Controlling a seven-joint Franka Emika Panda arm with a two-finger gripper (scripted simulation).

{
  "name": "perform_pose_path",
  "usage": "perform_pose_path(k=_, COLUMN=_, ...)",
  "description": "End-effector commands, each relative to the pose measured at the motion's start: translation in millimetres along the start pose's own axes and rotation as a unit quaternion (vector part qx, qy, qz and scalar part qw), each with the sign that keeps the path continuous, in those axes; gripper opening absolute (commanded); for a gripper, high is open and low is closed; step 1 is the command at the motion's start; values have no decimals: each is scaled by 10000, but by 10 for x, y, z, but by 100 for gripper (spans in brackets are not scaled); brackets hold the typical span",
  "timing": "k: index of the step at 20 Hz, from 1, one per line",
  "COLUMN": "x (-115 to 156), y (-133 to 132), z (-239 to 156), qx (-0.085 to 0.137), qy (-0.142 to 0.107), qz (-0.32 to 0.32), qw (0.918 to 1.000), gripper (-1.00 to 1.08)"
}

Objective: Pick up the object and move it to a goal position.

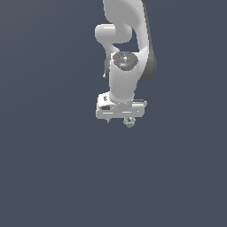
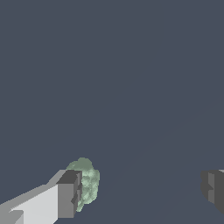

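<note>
Below the arm: tool [image 2: 142,190] spread wide, pale green object [image 2: 87,181] touching one finger only; closing off-centre risks it being pushed aside.

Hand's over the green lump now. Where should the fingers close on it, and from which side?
Grip the green lump across its roundish middle, coming from above. It sits against one finger of the open hand, well off centre, so centre the hand first.
</note>
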State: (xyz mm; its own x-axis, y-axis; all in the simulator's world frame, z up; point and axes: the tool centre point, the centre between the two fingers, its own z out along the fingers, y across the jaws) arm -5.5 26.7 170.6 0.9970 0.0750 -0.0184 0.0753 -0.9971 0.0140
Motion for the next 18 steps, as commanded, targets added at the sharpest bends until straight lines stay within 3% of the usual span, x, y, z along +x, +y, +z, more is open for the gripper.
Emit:
perform_pose_path(k=1, x=0, y=0, z=0, qx=0, qy=0, qz=0, qw=10000, gripper=100)
perform_pose_path(k=10, x=15, y=374, z=29, qx=-60, qy=-3, qz=169, qw=9998, gripper=100)
perform_pose_path(k=18, x=-5, y=327, z=57, qx=-56, qy=-1, qz=53, qw=10000, gripper=100)
